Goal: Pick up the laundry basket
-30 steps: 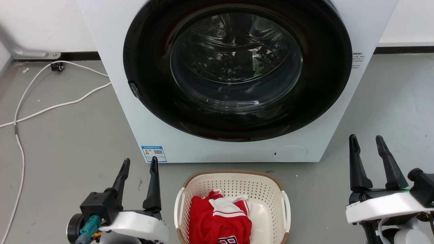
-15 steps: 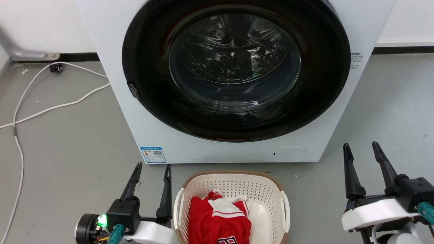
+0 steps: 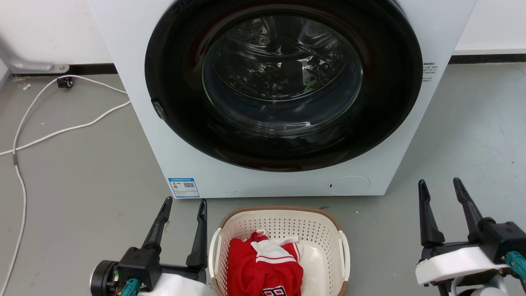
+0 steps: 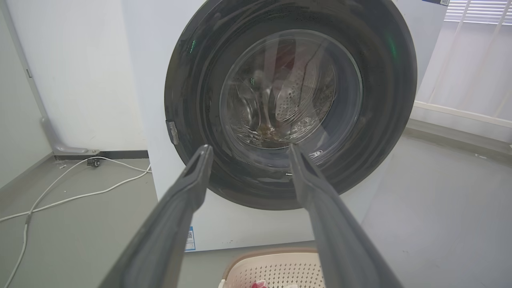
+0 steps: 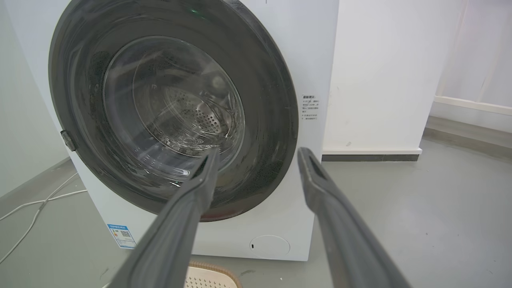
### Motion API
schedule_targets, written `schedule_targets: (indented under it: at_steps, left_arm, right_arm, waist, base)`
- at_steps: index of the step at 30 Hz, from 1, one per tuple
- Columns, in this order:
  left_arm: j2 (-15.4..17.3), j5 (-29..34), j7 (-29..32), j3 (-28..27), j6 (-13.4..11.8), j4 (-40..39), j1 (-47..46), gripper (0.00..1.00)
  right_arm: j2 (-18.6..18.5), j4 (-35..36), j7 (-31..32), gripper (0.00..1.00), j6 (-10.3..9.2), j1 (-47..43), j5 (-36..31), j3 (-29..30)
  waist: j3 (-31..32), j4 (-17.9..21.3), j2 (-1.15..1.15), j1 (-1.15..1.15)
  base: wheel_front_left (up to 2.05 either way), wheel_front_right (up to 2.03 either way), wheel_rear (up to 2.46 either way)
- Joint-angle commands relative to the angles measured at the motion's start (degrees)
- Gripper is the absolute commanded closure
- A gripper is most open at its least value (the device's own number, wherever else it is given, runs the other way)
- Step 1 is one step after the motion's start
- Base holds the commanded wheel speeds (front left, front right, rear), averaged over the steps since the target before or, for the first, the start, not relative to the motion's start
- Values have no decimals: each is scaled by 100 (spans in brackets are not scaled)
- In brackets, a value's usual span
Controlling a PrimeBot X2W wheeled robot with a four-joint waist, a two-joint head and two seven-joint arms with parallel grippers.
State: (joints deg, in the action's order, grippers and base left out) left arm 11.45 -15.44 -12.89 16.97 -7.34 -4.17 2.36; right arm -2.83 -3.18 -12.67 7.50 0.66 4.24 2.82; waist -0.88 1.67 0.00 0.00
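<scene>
You have the laundry basket point(image 3: 279, 226) upright on the floor point(image 3: 82, 164), just before the washing machine point(image 3: 283, 181): cream perforated walls, brown woven-look rim point(image 3: 279, 209), white side handles point(image 3: 214, 253), red-and-white garment point(image 3: 263, 267) inside.

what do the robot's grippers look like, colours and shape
The left gripper and right gripper match: two long, dark, tapering fingers on a black block, with a white curved shell behind. Each carries a teal connector.

Left gripper point(image 3: 185, 201): long dark tapered fingers point(image 3: 156, 230), black wrist block point(image 3: 139, 263), teal connector point(image 3: 130, 287), white shell point(image 3: 174, 285). Right gripper point(image 3: 439, 181): same build and colours.
</scene>
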Motion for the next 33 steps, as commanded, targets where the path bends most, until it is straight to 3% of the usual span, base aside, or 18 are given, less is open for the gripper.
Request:
schedule_targets:
  at_steps: [1,14,20,33]
  left_arm:
    - [-39,103,-48,-40,69,3,69,0]
    - [-451,868,-184,-546,729,272,301,0]
    - [-540,1256,-245,-632,868,268,327,0]
    - [-656,1388,-233,-799,1013,318,341,0]
  right_arm:
    - [-10,-24,-62,0,-2,-52,0,-15]
    - [-8,-377,-208,0,-2,34,-42,-60]
    - [-8,-286,-260,0,-2,-14,-270,-72]
    - [-8,-232,-254,0,-2,-58,-184,-44]
  waist:
    - [2,2,0,0]
    - [32,25,0,0]
    - [21,37,0,0]
    - [-21,33,0,0]
  base:
    - [0,0,0]
    - [0,0,0]
    - [0,0,0]
    - [0,0,0]
